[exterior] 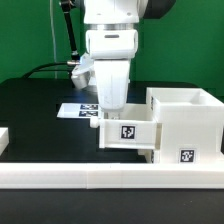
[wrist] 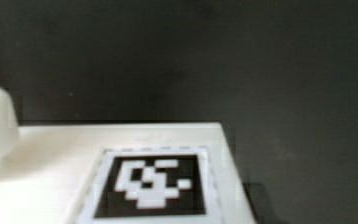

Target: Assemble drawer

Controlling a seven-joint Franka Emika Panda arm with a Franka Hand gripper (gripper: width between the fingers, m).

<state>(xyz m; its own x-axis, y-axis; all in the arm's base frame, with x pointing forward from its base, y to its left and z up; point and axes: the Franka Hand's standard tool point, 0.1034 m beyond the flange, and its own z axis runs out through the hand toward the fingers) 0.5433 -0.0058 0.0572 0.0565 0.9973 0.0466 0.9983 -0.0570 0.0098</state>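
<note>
Exterior and wrist views of the drawer assembly at a tray-handling stage. The arm stands upright over the black tabletop (exterior: pixel 30 100), its pincer (exterior: pixel 110 112) lowered onto a small white tray (exterior: pixel 128 135) bearing a square tag. The pincer is pinching the tray. The tray sits just beside, apparently touching, the taller open-topped shell (exterior: pixel 188 122) on the exterior view's right, both near the long white rail (exterior: pixel 110 177) at the front edge. A flat marker board (exterior: pixel 77 108) lies behind the arm. The wrist view shows only a white tagged face (wrist: pixel 153 184) against the dark surface. Likely hazards: if the tray is misaligned with the shell opening, a push could jam its corner, shove the shell aside, or let the smooth plastic slip from a shallow grip.
</note>
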